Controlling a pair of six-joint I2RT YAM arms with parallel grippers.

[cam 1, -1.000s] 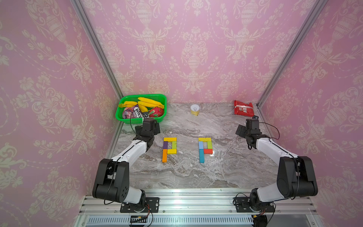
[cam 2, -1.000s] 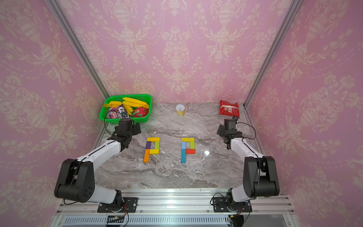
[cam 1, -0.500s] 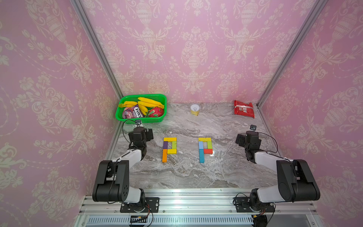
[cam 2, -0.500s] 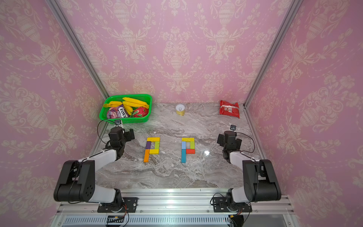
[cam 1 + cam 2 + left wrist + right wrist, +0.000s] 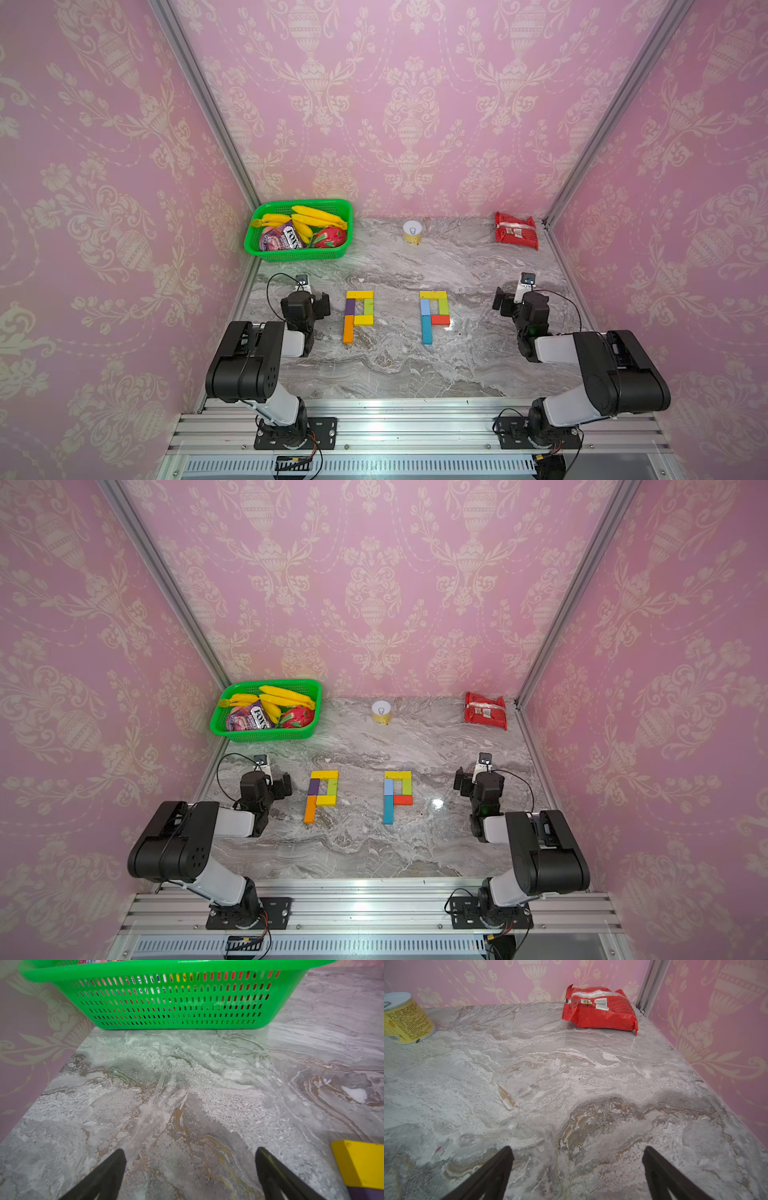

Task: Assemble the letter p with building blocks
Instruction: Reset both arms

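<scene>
We list ten blocks (image 5: 363, 320), flat on the surface (image 5: 395, 365) between the arms, laid as two letter P's side by side. One is yellow, purple, lime, yellow and orange; the other is yellow, light blue, lime, red and teal. Left hand (image 5: 190, 1149): jaws wide apart, holding nothing, just beside the first P, with a yellow block (image 5: 361, 1163) close at its side. Right hand (image 5: 577, 1147): jaws wide apart, holding nothing, well clear of the second P. At the back: green basket (image 5: 299, 254) with bananas (image 5: 316, 216), red fruit (image 5: 329, 237) and a purple bag (image 5: 245, 719) reading "FOX'S"; yellow can (image 5: 412, 233), print too small to read; red packet (image 5: 602, 1009) with a barcode label.
</scene>
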